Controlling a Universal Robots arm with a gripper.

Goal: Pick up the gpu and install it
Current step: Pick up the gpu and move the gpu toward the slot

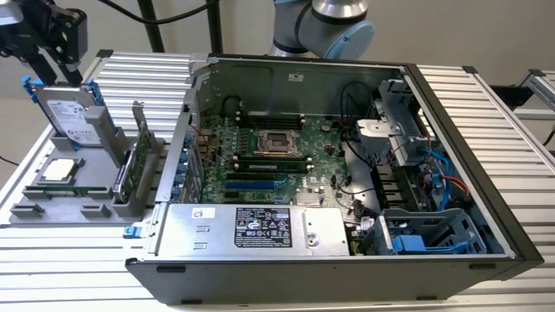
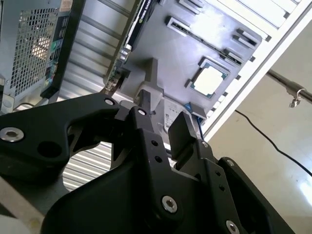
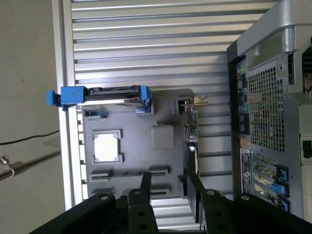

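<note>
The gpu (image 1: 139, 159) stands on edge in a grey holder tray (image 1: 52, 214) at the exterior view's left, beside the open computer case (image 1: 347, 273). In the first wrist view the gpu (image 3: 191, 134) shows edge-on, green board with a silver bracket at one end. In the second wrist view its dark edge (image 2: 139, 19) sits at the tray's far side. My gripper (image 1: 52, 68) hangs high above the tray, over the hard drive. It is open (image 3: 168, 187) with nothing between its black fingers (image 2: 146, 109), well clear of the gpu.
A silver hard drive in a blue frame (image 1: 69, 114) stands upright on the tray, with a processor chip (image 1: 56, 170) lying flat near it. Inside the case lie the motherboard (image 1: 269, 162), a power supply (image 1: 251, 227) and drive cages (image 1: 425, 234). Ribbed aluminium table (image 1: 485, 117) surrounds everything.
</note>
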